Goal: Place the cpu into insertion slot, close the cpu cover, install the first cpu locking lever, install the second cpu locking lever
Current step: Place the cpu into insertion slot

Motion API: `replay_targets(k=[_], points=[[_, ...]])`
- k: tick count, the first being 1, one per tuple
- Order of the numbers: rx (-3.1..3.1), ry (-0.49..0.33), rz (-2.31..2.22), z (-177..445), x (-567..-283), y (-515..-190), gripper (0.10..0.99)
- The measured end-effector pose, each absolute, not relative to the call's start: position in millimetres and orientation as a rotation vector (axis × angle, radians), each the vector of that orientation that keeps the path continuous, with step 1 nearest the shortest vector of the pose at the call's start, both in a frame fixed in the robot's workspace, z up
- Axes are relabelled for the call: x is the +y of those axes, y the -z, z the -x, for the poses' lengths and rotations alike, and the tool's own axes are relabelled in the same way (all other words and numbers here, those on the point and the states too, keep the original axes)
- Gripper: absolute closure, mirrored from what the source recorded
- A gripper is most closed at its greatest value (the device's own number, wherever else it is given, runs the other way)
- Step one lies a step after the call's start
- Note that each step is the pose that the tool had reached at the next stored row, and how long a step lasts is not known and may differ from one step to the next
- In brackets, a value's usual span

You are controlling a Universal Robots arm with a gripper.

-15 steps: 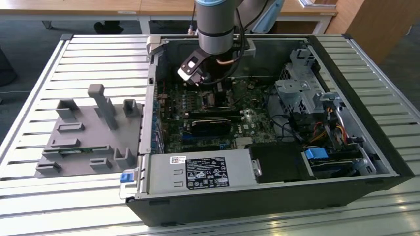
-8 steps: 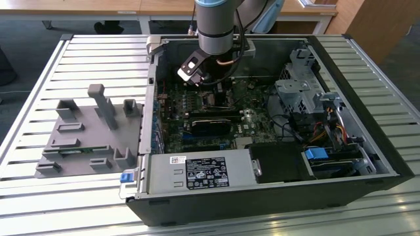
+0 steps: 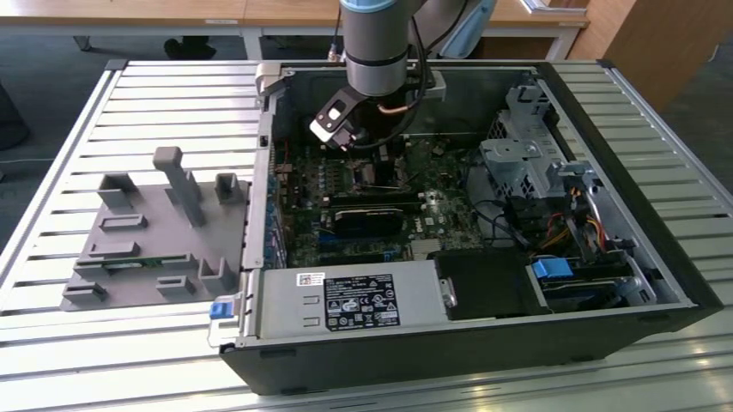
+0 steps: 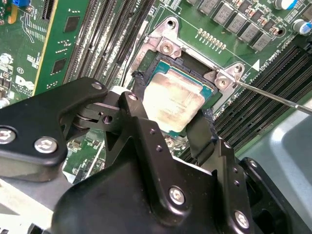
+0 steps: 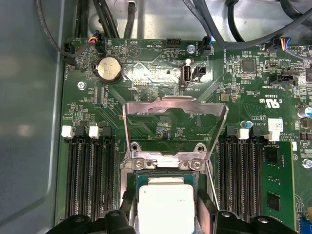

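The cpu (image 4: 173, 100) is a silvery square chip lying over the insertion slot (image 4: 147, 61), a black socket on the green board. My gripper (image 4: 171, 101) reaches down inside the open computer case (image 3: 458, 343), and its black fingers (image 4: 138, 83) hang open on either side of the chip. In the first wrist view the cpu (image 5: 165, 209) sits between the same fingers (image 5: 127, 212). The cpu cover (image 5: 175, 103), a silver frame plate, stands swung open beyond the socket. A thin locking lever (image 4: 273, 96) sticks out to one side, unlatched.
Long black memory slots (image 5: 90, 180) flank the socket on both sides. A grey power supply box (image 3: 349, 300) fills the case's near side, with a drive cage (image 3: 527, 163) and cables at the exterior view's right. A grey fixture plate (image 3: 149, 232) lies outside the case.
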State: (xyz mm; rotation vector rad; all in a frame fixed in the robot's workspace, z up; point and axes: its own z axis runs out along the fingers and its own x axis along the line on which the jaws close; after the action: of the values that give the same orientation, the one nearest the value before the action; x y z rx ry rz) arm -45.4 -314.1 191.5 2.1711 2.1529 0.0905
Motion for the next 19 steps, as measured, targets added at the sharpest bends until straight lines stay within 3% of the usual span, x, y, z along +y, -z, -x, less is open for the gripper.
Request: replay_targets(k=[8, 10, 11, 19], points=[[2.153, -0.091, -2.171, 45.4, -314.1, -191.2, 0.475], [2.153, -0.09, -2.171, 45.4, -314.1, -191.2, 0.49], [2.153, -0.09, -2.171, 45.4, -314.1, -191.2, 0.545], [2.145, -0.09, -2.179, 45.3, -314.1, -192.7, 0.545]])
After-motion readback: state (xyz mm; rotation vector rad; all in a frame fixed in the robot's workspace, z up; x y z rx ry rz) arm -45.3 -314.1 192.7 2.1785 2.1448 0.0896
